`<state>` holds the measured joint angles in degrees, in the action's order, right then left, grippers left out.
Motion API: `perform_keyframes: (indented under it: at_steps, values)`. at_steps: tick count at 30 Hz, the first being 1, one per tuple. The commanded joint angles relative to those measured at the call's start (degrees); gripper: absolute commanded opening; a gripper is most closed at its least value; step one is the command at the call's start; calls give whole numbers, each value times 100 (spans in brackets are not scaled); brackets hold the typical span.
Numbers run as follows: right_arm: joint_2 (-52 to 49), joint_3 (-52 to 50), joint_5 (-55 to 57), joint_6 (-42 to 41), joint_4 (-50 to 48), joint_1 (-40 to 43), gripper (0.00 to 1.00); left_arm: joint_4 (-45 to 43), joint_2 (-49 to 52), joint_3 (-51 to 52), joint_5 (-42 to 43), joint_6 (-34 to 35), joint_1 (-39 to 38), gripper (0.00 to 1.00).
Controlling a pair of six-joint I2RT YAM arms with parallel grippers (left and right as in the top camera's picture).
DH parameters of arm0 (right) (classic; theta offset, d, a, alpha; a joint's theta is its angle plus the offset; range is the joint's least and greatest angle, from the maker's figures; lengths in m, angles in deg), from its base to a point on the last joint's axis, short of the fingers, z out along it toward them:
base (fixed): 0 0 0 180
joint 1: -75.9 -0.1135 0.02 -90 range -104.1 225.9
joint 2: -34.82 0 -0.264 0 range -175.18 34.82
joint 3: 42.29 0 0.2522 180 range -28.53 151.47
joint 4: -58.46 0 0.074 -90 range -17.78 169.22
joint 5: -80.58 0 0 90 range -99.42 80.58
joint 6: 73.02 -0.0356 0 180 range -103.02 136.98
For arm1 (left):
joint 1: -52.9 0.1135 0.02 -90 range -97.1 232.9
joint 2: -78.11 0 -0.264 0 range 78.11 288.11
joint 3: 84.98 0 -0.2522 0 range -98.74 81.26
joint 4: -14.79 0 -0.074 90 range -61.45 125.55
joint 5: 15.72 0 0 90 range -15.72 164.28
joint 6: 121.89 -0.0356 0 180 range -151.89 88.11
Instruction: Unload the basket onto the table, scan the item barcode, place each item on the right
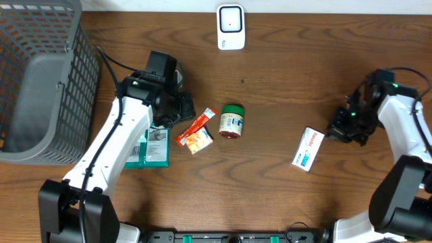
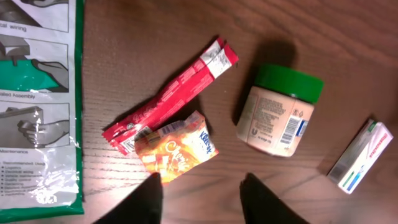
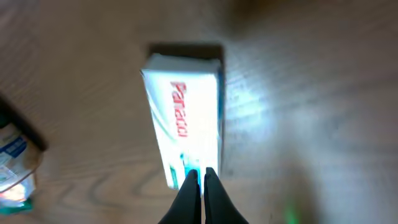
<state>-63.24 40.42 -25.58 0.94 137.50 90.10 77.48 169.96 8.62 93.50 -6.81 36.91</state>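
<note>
White cardboard box point(image 1: 308, 149): lies flat towards 3 o'clock on the table, red lettering up; long axis runs 1 to 7 o'clock in the overhead view.
Right claw point(image 3: 202, 177): clenched, gripping nothing, tips over one end of the box.
Left claw point(image 2: 202, 185): released, fingers apart and empty above the orange foil packet point(image 2: 177, 146).
White scanner point(image 1: 230, 27): at 12 o'clock, well apart.
</note>
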Motion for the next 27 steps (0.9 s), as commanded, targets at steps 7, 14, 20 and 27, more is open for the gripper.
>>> perform_keyframes:
  at_steps: [7,14,20,27]
  values:
    - [31,-1447,-173,-1440,-173,-308,1,74,-46,22,-83,-83,-33,8]
    - [31,-2485,-1158,-1803,-1563,-824,1,74,-46,22,-83,-83,-33,14]
    - [31,-2651,-1565,-2520,-3161,-1550,1,94,-46,22,-85,-83,-33,15]
    - [31,-2634,-1733,-2605,-4903,-2385,1,101,-46,22,-81,-81,-48,15]
